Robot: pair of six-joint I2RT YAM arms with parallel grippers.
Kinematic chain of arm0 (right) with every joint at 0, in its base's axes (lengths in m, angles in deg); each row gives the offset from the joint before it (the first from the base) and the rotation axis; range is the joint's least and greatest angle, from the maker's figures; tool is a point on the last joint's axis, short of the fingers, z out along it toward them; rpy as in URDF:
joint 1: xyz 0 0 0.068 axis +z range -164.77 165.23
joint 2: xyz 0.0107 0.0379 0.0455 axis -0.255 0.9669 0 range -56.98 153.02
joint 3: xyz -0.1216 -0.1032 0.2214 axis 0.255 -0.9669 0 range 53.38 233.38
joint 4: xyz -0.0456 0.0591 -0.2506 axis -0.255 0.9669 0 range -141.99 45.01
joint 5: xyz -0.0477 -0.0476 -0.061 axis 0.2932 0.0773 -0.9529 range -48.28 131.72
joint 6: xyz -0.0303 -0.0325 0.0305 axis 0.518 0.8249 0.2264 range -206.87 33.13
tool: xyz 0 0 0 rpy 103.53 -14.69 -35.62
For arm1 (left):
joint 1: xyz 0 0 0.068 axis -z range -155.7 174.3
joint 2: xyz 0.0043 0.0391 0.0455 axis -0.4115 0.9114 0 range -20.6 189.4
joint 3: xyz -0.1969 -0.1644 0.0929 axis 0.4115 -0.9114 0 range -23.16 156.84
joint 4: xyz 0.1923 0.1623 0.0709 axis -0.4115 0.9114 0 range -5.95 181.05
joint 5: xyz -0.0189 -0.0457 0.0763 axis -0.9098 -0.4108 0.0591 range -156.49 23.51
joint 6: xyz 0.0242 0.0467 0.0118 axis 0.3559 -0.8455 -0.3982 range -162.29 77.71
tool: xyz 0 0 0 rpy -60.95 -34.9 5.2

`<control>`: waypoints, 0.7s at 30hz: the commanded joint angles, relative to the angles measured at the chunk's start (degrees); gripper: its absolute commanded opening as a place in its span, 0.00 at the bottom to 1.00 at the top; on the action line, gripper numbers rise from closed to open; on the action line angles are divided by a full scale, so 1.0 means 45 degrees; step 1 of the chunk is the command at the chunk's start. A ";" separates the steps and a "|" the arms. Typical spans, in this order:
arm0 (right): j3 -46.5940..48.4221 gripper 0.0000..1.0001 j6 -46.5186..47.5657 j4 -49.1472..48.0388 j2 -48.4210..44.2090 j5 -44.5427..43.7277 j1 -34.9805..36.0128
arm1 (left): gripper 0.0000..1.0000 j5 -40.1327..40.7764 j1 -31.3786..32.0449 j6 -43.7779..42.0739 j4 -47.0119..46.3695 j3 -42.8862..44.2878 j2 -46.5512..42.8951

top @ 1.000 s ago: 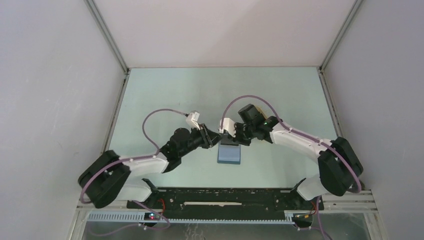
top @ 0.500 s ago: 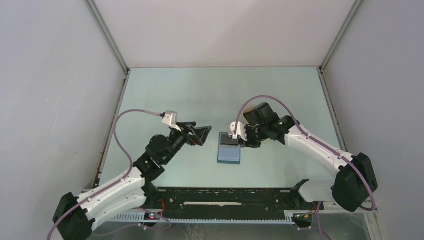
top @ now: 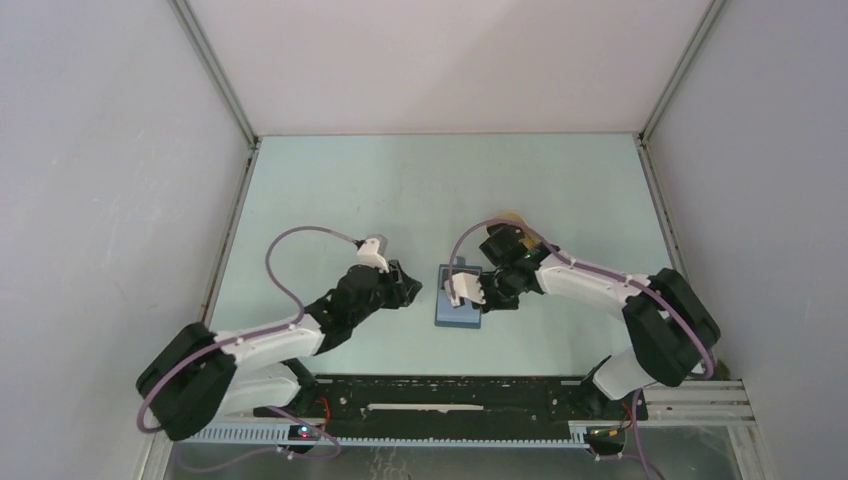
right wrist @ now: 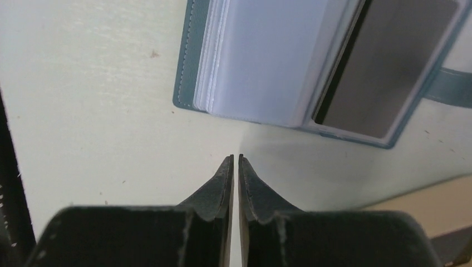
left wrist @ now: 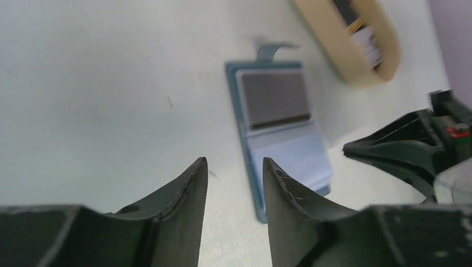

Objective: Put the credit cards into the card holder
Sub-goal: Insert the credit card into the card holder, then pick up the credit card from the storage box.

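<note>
Where the card holder lies: the card holder (left wrist: 281, 139) is spread open, flat on the pale green counter (top: 330, 200), about midway between the left and right edges and nearer the near edge than the far one.
Materials and shape: a teal-blue stitched cover, rectangular when open, with pale blue see-through pocket leaves stacked inside and a narrow strap tab (left wrist: 271, 49).
Credit card: a flat dark grey credit card (left wrist: 276, 99) sits in the pocket of the far half.
Axis: the long axis runs from near edge to far edge, and the tab points to the far edge.
Left fingers: the left fingers (left wrist: 189, 200) are black, curved and scuffed. They are moderately apart with nothing between them, just off the holder's left side, not touching it.
Right fingers: the right fingers (right wrist: 220, 183) are black and tapered, almost together with a hairline gap, gripping nothing. Their tips are beside the holder's right long edge, over bare counter.
Tray: a beige oval tray (left wrist: 356, 53) lies apart, toward the far right.
</note>
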 commanded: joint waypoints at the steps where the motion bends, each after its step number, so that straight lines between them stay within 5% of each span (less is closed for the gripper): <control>1: -0.0028 0.12 -0.0058 -0.0777 0.0597 -0.1226 0.0795 | 0.39 -0.0597 -0.0054 0.1179 0.0716 0.1411 0.1753; 14: 0.0006 0.10 -0.1273 -0.2182 0.1317 -0.1742 0.2678 | 0.34 -0.1208 -0.0003 0.1295 0.3737 0.4786 0.5765; 21: 0.0565 0.13 -0.1375 -0.1001 0.0424 -0.0983 0.2421 | 0.36 -0.0880 0.0006 0.0839 0.3315 0.4842 0.5175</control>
